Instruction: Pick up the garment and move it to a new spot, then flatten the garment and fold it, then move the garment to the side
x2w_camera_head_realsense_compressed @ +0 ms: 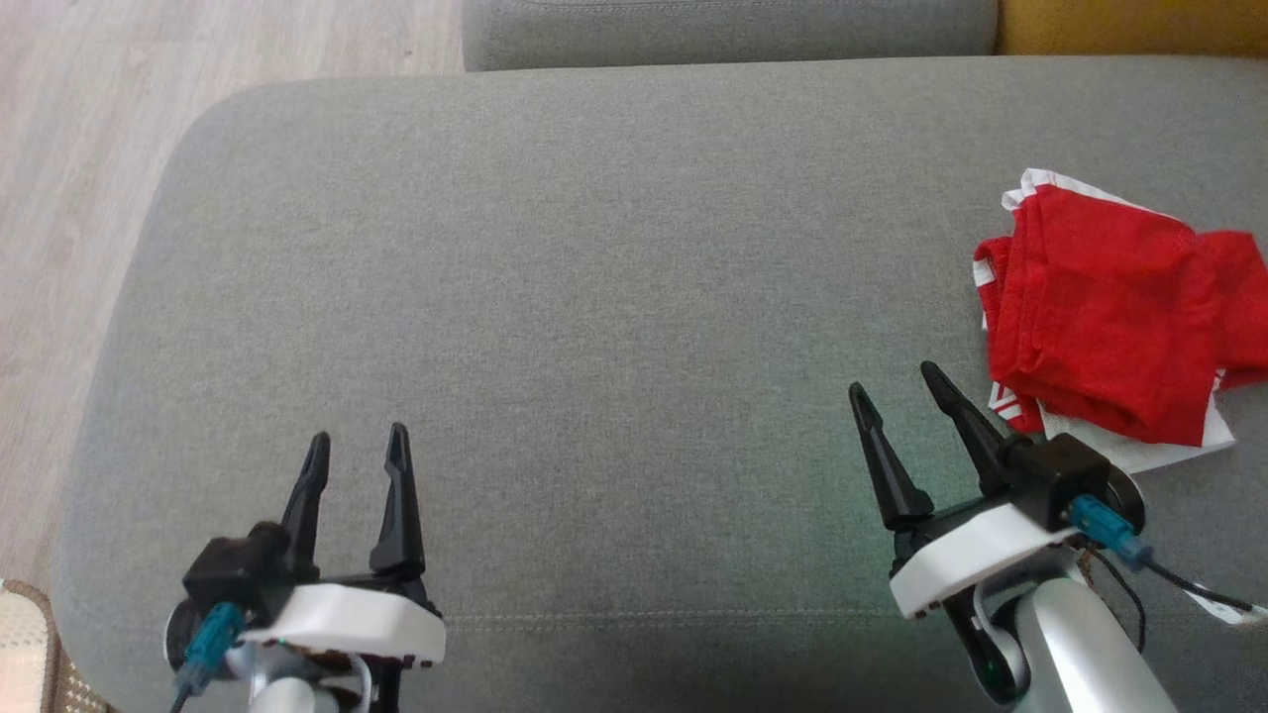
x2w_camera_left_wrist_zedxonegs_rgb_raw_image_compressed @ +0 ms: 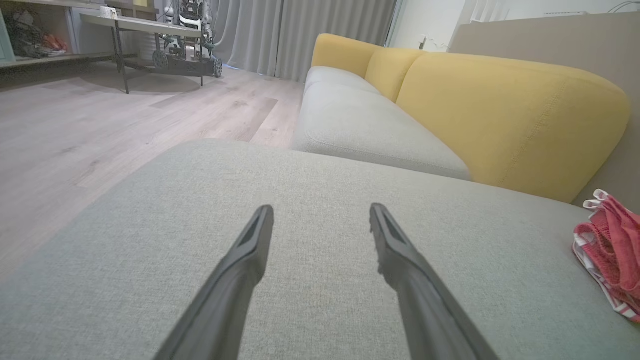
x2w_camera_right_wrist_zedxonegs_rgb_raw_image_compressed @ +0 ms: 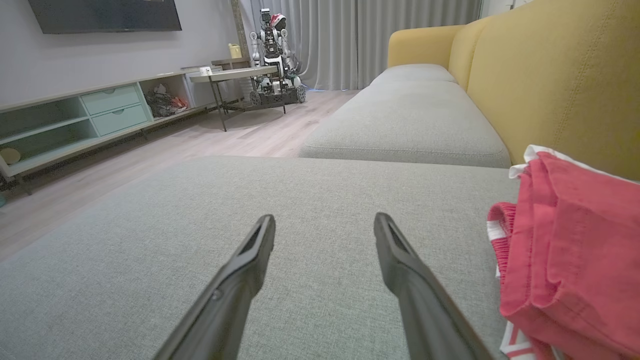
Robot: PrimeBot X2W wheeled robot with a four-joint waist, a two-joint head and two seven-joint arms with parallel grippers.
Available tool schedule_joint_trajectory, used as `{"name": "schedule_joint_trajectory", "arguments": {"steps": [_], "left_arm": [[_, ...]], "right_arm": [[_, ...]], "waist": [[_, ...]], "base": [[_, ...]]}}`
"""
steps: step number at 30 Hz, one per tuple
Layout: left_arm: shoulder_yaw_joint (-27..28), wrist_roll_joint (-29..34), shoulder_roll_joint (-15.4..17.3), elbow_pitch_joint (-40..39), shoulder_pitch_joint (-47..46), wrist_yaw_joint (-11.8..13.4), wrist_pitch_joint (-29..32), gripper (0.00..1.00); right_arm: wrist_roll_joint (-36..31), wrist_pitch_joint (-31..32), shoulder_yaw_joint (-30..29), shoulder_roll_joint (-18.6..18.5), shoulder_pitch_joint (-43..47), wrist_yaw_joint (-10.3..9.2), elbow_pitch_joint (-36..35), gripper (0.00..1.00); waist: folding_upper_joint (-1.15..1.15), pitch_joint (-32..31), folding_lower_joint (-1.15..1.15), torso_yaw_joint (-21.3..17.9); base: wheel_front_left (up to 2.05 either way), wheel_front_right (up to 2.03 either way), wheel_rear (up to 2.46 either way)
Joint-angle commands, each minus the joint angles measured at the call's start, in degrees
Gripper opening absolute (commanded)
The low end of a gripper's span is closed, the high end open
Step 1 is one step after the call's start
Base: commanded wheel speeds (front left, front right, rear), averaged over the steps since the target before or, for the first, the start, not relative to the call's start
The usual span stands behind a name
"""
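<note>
Spotter: Grippers first, lowest in the head view. Left gripper (x2w_camera_head_realsense_compressed: 359, 433) sits at the lower left with its fingers spread and nothing between them, over bare grey cushion (x2w_camera_head_realsense_compressed: 594, 248).

Lead: And the other one?

Spotter: Right gripper (x2w_camera_head_realsense_compressed: 893, 378), lower right, is also spread and empty, with its tips angled toward the upper left. The garment (x2w_camera_head_realsense_compressed: 1109, 297) lies on the cushion at the right edge of the frame. It's a compact red stack with white trim showing underneath. Its lower corner is just beside the right wrist, clear of the fingertips.

Lead: Left wrist view?

Spotter: Left gripper (x2w_camera_left_wrist_zedxonegs_rgb_raw_image_compressed: 321, 207) rises from the bottom edge, jaws wide, with only cushion under it. The garment (x2w_camera_left_wrist_zedxonegs_rgb_raw_image_compressed: 612, 250) is at the far right edge, well apart. A yellow backrest (x2w_camera_left_wrist_zedxonegs_rgb_raw_image_compressed: 500, 115) is at the upper right.

Lead: Right wrist view?

Spotter: Right gripper (x2w_camera_right_wrist_zedxonegs_rgb_raw_image_compressed: 324, 217) has the same wide spread and holds nothing. The garment (x2w_camera_right_wrist_zedxonegs_rgb_raw_image_compressed: 570, 240) takes up the right side of the frame, near the right-hand finger, with a strip of cushion between them.

Lead: Which step is this, then?

Spotter: My guess is the end. It looks folded and set to the side.

Lead: How should it finish cleanly?

Spotter: Lift the right arm up and away from the cloth with the fingers kept apart, so neither a tip nor the wrist cable hooks the mesh hem. Those loose layers would likely drag open. If another nudge is needed, pinch through all the layers at the near edge.
</note>
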Motion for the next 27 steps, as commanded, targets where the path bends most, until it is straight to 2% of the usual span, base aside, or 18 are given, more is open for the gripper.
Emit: {"name": "schedule_joint_trajectory", "arguments": {"steps": [1, 8, 12, 16, 27], "left_arm": [[2.28, 0.5, 0.11, -2.68, -1.37, 0.38, -0.13, 1.0], [2.51, 0.28, 0.11, -3.01, -1.01, 1.0, -0.13, 1.0], [2.78, 0.45, 0.11, -3.5, -1.15, 0.07, -0.13, 1.0], [2.7, -0.91, 0.1, -3.98, -1.01, -2.23, -0.13, 1.0], [4.64, -4.2, 0.1, -3.42, -0.95, -3.83, -0.13, 1.0]], "right_arm": [[0.42, -0.66, 1.17, 0.62, -1.25, -0.02, -1.59, 1.0], [0.5, -0.71, 1.2, 0.62, -1.53, -0.02, -1.44, 1.0], [0.31, -0.74, 1.11, 0.62, -1.76, -0.02, -1.5, 1.0], [-0.04, -0.75, 1.07, 0.62, -1.95, -0.02, -1.45, 1.0], [-0.27, -0.79, 0.94, 0.62, -2.03, -0.02, -1.57, 1.0]], "waist": [[0.0, 0.09, 0.0, -0.02], [0.0, 0.55, 0.0, -0.08], [0.0, 0.85, 0.0, -0.07], [0.0, 1.17, 0.0, -0.02], [0.0, 1.53, 0.0, 0.08]], "base": [[0.0, 0.0, 0.0], [0.0, 0.0, 0.0], [0.0, 0.0, 0.0], [0.0, 0.0, 0.0], [0.0, 0.0, 0.0]]}}
